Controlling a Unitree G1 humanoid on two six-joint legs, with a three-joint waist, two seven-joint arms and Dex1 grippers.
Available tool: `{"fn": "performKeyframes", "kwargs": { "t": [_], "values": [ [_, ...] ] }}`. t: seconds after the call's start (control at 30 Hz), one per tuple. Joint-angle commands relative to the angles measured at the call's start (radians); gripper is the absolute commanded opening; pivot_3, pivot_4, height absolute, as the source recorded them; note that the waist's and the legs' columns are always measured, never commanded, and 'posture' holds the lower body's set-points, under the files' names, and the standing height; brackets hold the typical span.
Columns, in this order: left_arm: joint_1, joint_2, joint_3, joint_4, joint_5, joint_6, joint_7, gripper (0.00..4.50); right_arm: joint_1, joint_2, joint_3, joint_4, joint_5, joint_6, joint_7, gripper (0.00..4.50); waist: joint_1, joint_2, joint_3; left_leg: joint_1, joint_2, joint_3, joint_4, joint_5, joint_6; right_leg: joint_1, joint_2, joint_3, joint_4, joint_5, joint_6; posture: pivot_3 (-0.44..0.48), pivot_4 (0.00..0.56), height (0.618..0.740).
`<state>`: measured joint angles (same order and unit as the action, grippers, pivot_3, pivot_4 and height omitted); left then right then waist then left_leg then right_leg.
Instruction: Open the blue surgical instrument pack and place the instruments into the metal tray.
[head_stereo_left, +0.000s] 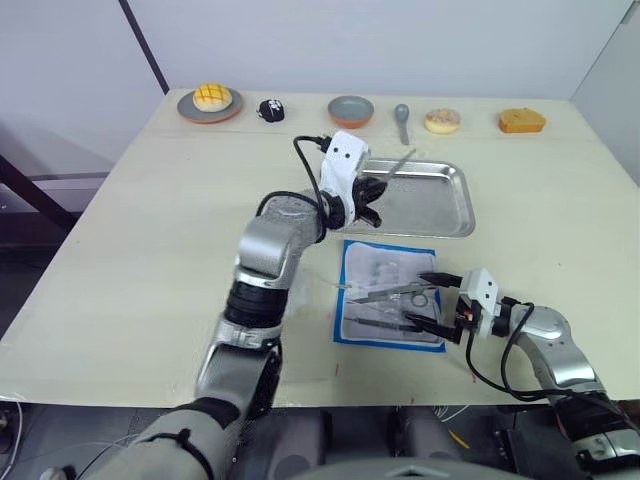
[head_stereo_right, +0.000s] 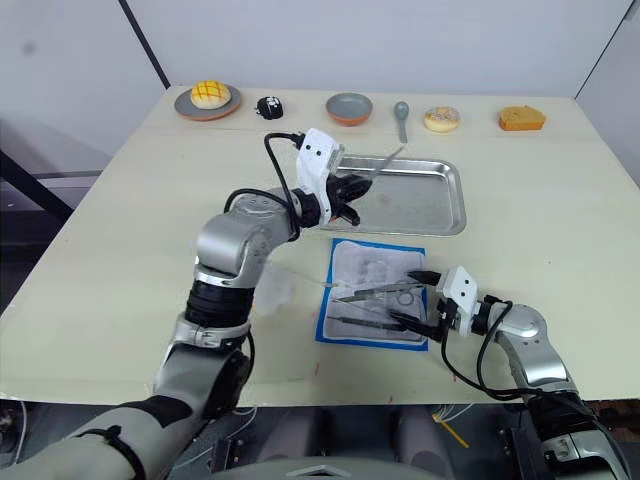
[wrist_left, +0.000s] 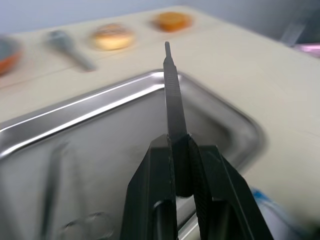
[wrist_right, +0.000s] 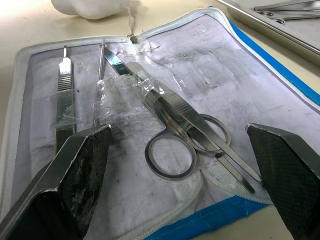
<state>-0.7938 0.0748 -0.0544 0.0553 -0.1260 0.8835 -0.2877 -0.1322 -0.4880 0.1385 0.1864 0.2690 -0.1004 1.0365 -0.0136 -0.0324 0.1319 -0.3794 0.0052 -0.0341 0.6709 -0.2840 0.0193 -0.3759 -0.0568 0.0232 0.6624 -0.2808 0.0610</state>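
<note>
The blue surgical instrument pack (head_stereo_left: 352, 337) lies opened flat on the table, white and clear inner side up. Several instruments rest on it: ring-handled scissors (wrist_right: 175, 145), tweezers (wrist_right: 220, 155) and a flat handle (wrist_right: 64, 95). My right gripper (head_stereo_left: 432, 303) stands wide open at the pack's right edge, its fingers either side of the scissors' rings. My left gripper (head_stereo_left: 366, 204) hovers over the left end of the metal tray (head_stereo_left: 455, 205), shut on a slim flat metal instrument (wrist_left: 172, 100) that points out over the tray. Another instrument (wrist_right: 285, 6) lies in the tray.
Along the table's far edge stand a plate with a yellow bun (head_stereo_left: 211, 100), a small black object (head_stereo_left: 270, 110), a grey bowl (head_stereo_left: 350, 109), a grey spoon (head_stereo_left: 401, 118), a doughnut (head_stereo_left: 442, 121) and an orange item (head_stereo_left: 521, 121).
</note>
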Motion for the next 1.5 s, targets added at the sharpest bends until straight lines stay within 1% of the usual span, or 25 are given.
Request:
{"fn": "performKeyframes", "kwargs": {
  "t": [0.03, 0.13, 0.2, 0.3, 0.57, 0.67, 0.87, 0.93, 1.2, 1.23, 1.37, 1.5],
  "values": [
    [-0.035, -0.047, 0.032, 0.059, 0.037, -0.042, 0.124, 0.07, 0.053, 0.003, 0.052, 0.096, -0.060, 0.038, 0.003, 4.50, 0.000, 0.000, 0.000, 0.000, 0.000, 0.000, 0.000, 0.001, -0.002, 0.000, 0.000, 0.000, 0.000, 0.000, 0.000, 0.000, 0.150, 0.740],
    [-0.060, -0.077, 0.051, 0.155, 0.044, -0.096, 0.173, 0.07, 0.053, 0.003, 0.052, 0.093, -0.060, 0.041, 0.002, 4.50, 0.000, 0.000, 0.000, 0.000, 0.000, 0.000, 0.000, 0.001, -0.002, 0.000, 0.000, 0.000, 0.000, 0.000, 0.000, 0.000, 0.150, 0.740],
    [-0.085, -0.089, 0.035, 0.228, 0.044, -0.153, 0.160, 0.07, 0.047, 0.005, 0.052, 0.096, -0.061, 0.042, 0.001, 4.50, 0.000, 0.000, 0.000, 0.000, 0.000, 0.000, 0.000, 0.001, -0.002, 0.000, -0.001, 0.000, 0.000, 0.000, 0.000, 0.000, 0.150, 0.740],
    [-0.124, -0.110, 0.030, 0.340, 0.069, -0.217, 0.203, 0.07, 0.037, 0.006, 0.053, 0.100, -0.061, 0.044, 0.003, 4.50, 0.000, -0.001, 0.000, 0.000, -0.001, 0.000, 0.000, 0.001, -0.002, 0.000, -0.001, 0.000, 0.000, 0.000, 0.000, 0.000, 0.150, 0.740],
    [-0.252, -0.163, 0.063, 0.687, 0.072, -0.391, 0.246, 0.07, 0.026, 0.009, 0.055, 0.106, -0.062, 0.044, 0.008, 4.50, -0.002, -0.001, 0.000, 0.000, -0.001, 0.000, 0.000, 0.001, -0.002, 0.000, -0.001, 0.000, 0.000, 0.000, 0.000, 0.000, 0.150, 0.740],
    [-0.286, -0.168, 0.069, 0.781, 0.076, -0.434, 0.260, 0.07, 0.024, 0.010, 0.053, 0.104, -0.061, 0.046, 0.007, 4.50, -0.003, -0.001, 0.000, 0.000, -0.002, 0.001, 0.000, 0.001, -0.002, 0.000, -0.001, 0.000, 0.000, 0.000, 0.000, 0.000, 0.150, 0.740],
    [-0.328, -0.178, 0.105, 0.917, 0.066, -0.490, 0.330, 0.07, 0.036, 0.006, 0.050, 0.097, -0.062, 0.043, 0.005, 4.50, -0.003, -0.001, 0.000, 0.000, -0.002, 0.000, 0.000, 0.001, -0.002, 0.000, -0.001, 0.000, 0.000, 0.000, 0.000, 0.000, 0.150, 0.740],
    [-0.339, -0.178, 0.112, 0.948, 0.063, -0.496, 0.332, 0.07, 0.037, 0.006, 0.050, 0.096, -0.063, 0.043, 0.003, 4.50, -0.003, -0.001, 0.000, 0.000, -0.002, 0.000, 0.000, 0.001, -0.002, 0.000, -0.001, 0.000, 0.000, 0.000, 0.000, 0.000, 0.150, 0.740],
    [-0.351, -0.173, 0.118, 0.987, 0.060, -0.492, 0.326, 0.07, 0.036, 0.006, 0.047, 0.098, -0.064, 0.038, -0.003, 4.50, -0.003, -0.001, 0.000, 0.000, -0.003, 0.000, 0.000, 0.001, -0.002, 0.000, -0.001, -0.001, 0.000, 0.000, 0.000, 0.000, 0.150, 0.740],
    [-0.351, -0.173, 0.118, 0.988, 0.061, -0.489, 0.325, 0.96, 0.036, 0.007, 0.046, 0.099, -0.064, 0.038, -0.003, 4.50, -0.003, -0.001, 0.000, 0.000, -0.003, 0.000, 0.000, 0.001, -0.002, 0.000, -0.001, -0.001, 0.000, 0.000, 0.000, 0.000, 0.150, 0.740],
    [-0.345, -0.176, 0.121, 0.984, 0.067, -0.491, 0.340, 2.94, 0.037, 0.008, 0.047, 0.100, -0.064, 0.036, -0.005, 4.50, -0.003, -0.001, 0.000, 0.000, -0.003, 0.000, 0.000, 0.001, -0.002, 0.000, -0.001, -0.001, 0.000, 0.000, 0.000, 0.000, 0.150, 0.740],
    [-0.336, -0.176, 0.121, 0.966, 0.070, -0.493, 0.348, 2.94, 0.033, 0.009, 0.047, 0.105, -0.065, 0.034, -0.003, 4.50, -0.003, -0.001, 0.000, 0.000, -0.003, 0.000, 0.000, 0.001, -0.003, 0.000, -0.001, -0.001, 0.000, 0.000, 0.000, 0.000, 0.150, 0.740]
  ]
}}
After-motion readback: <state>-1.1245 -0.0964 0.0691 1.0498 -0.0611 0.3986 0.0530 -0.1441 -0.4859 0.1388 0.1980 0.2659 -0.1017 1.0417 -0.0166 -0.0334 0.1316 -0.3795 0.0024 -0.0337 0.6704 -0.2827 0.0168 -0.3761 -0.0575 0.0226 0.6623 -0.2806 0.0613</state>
